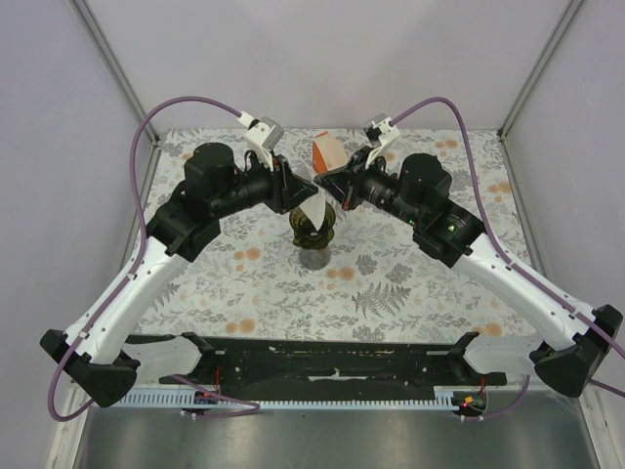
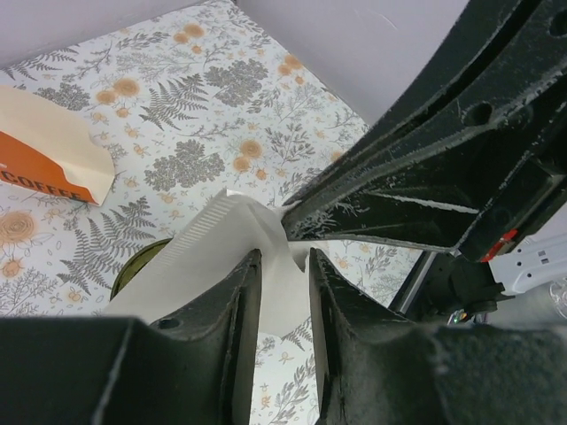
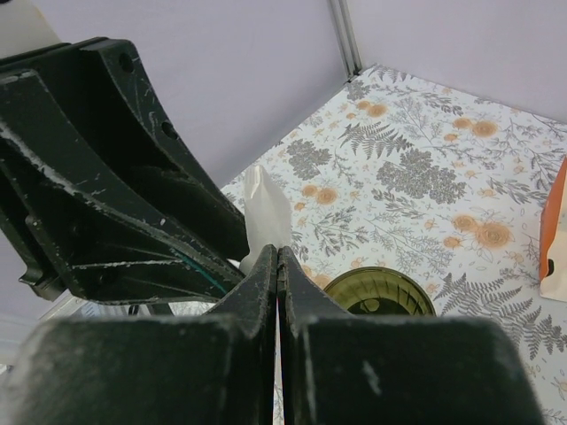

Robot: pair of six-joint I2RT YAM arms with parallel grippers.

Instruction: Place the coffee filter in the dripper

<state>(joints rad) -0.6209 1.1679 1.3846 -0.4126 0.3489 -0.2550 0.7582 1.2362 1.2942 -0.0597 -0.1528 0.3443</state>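
The coffee filter [image 1: 312, 209] is held in the air just above the dripper [image 1: 313, 235], which stands on the table [image 1: 420, 288]. One edge is pinched by the closed right hand [image 3: 278, 254]. The left hand [image 2: 282, 264] is seen slightly open, with the paper between its fingers.

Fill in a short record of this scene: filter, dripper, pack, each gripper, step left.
filter: white paper, held in the air over the dripper
dripper: upright on the table, nothing in it
pack: orange and cream, lying apart on the table
right gripper: shut on the filter's edge
left gripper: jaws part open, astride the filter
step left: filter not yet seated in the dripper
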